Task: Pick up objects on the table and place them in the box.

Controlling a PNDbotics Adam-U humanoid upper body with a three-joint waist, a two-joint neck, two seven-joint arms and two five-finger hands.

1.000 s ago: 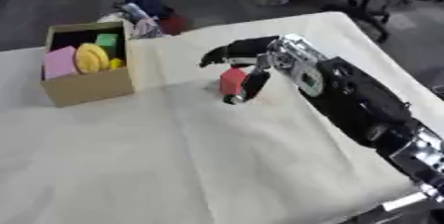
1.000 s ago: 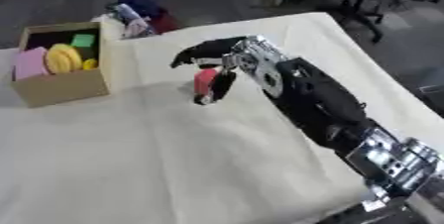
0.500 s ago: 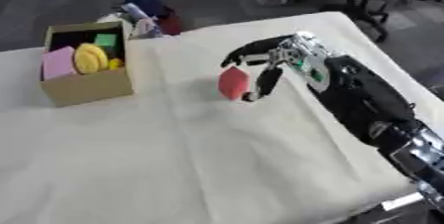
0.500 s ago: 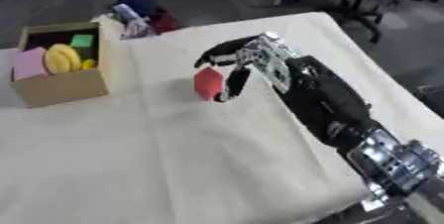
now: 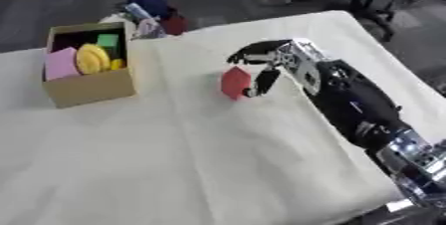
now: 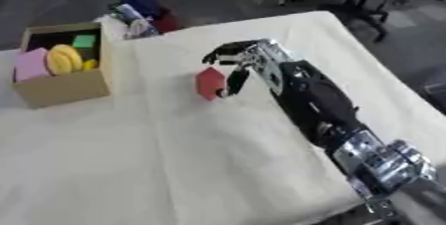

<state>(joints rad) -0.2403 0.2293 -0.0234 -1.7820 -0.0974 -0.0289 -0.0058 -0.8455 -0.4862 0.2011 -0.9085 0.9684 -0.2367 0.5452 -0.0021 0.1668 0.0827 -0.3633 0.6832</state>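
Red block point(image 5: 234, 82), flat-faced w/ angled corners, still on table point(image 5: 174, 159), not yet grasped, open right hand point(image 5: 272, 64) beside it.

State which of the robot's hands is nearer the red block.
Right. The right hand is open right beside the red block, not yet holding it. The left hand shows in neither view.

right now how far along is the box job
Done: the cardboard box already holds a pink piece, a yellow round one and a green block. Under way: the right hand is open beside a red block on the cloth, well short of the box. Left: grasping it, lifting it, carrying it over and dropping it in. No other loose objects show on the cloth.
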